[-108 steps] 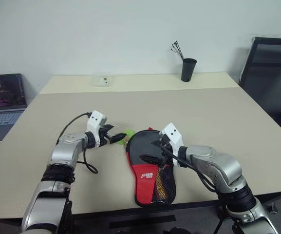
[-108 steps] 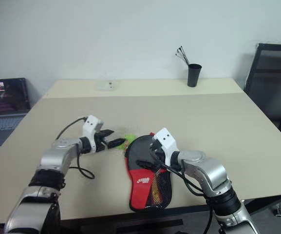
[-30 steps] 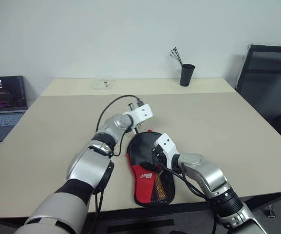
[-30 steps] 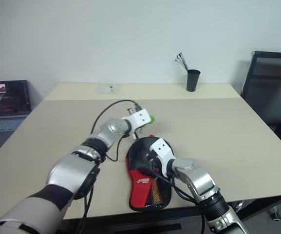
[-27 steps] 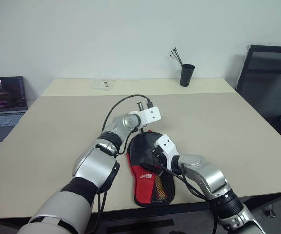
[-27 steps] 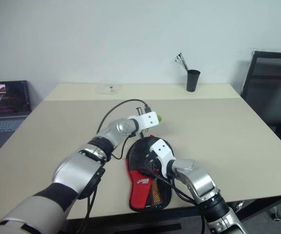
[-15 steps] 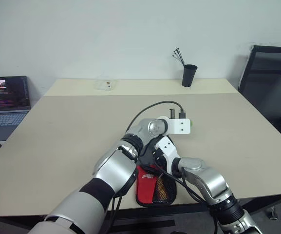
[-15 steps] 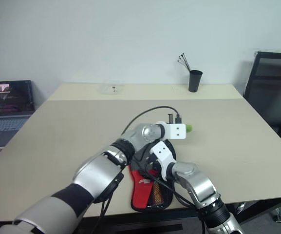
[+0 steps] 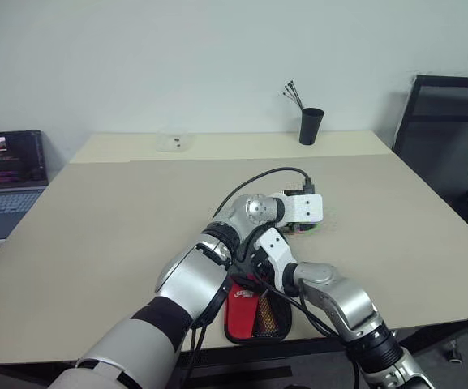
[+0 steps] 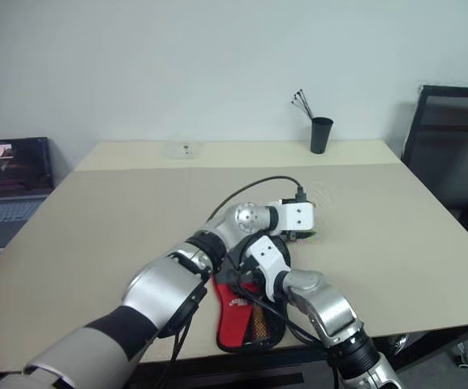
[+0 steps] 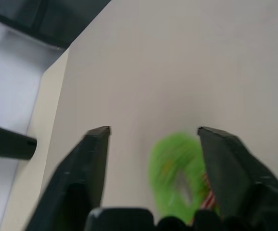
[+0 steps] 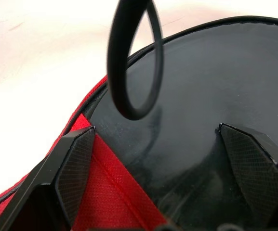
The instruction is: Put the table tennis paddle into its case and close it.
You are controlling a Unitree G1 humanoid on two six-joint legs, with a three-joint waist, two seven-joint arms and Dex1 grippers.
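The case (image 9: 246,305) lies near the table's front edge, its red handle part and black mesh toward me. My left arm reaches across over its round part. My left gripper (image 11: 153,132) is open just past the case, low over the table. A small green lump (image 11: 175,178) sits blurred between its fingers, also visible as the green lump (image 9: 305,230). My right gripper (image 12: 155,129) is open right over the case's red lining and a smooth black face (image 12: 211,91). I cannot tell whether that face is the paddle or the case.
The beige table (image 9: 112,219) stretches wide to the left and far side. A black cup (image 9: 309,126) with sticks stands at the back edge, with a small clear box (image 9: 174,143) further left. A laptop (image 9: 6,174) sits off to the left, a black chair (image 9: 452,138) to the right. A cable loop (image 12: 134,57) hangs before the right wrist camera.
My left arm swung to the right across the case, carrying the green lump. Its gripper then opened, and the lump now lies between the parted fingers. The right arm moved down toward the case.
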